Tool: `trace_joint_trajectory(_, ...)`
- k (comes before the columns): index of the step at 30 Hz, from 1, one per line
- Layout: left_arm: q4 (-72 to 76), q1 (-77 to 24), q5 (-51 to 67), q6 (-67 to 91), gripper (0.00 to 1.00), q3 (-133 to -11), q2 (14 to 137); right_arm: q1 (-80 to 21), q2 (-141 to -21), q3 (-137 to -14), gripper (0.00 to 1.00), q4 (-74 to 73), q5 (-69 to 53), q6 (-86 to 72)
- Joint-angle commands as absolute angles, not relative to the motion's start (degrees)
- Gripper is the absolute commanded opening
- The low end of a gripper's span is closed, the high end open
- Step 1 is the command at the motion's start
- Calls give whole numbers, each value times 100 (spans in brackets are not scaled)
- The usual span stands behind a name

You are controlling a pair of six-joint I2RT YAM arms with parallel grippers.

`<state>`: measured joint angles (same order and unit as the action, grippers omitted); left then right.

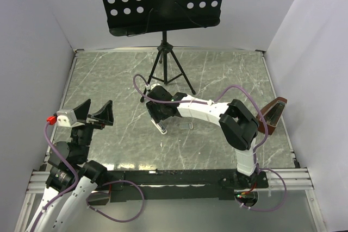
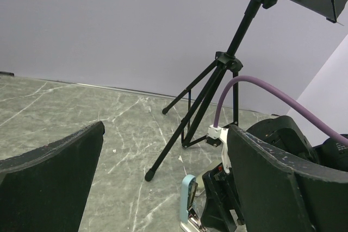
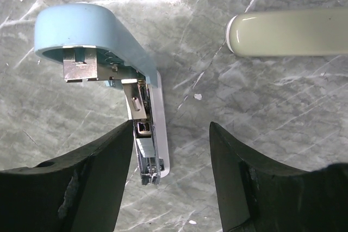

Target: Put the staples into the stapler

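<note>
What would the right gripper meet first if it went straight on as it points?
Likely the blue stapler: its opened magazine lies between the spread fingers of the right gripper; depth is unclear.

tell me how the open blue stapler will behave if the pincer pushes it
The blue stapler is hinged open, so its raised lid will probably swing when nudged. Its narrow base would likely slide or pivot on the glossy marble table. It looks rigid otherwise.

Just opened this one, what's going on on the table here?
The right claw hangs open right over a light blue stapler lying on the marble table, its top flipped up and magazine exposed. A small flat strip, probably the staples, lies beside it. The left claw sits open and empty at the left.
</note>
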<state>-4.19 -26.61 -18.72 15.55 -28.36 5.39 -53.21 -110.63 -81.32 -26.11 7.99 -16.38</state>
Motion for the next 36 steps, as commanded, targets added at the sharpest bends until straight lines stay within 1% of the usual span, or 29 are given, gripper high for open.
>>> trace_joint_trajectory(1, -325, -2681, -1828, 1468, 99, -2874, 527, -5291, -11056, -8121, 65, -2452, 914, -1679)
trace_joint_trajectory(17, -325, -2681, -1802, 1468, 99, -2874, 536, -5300, -11232, -7963, 65, -2540, 765, -1661)
trace_joint_trajectory(36, -299, -2681, -1784, 1477, 99, -2865, 554, -5291, -10934, -7629, 65, -2742, 686, -1740)
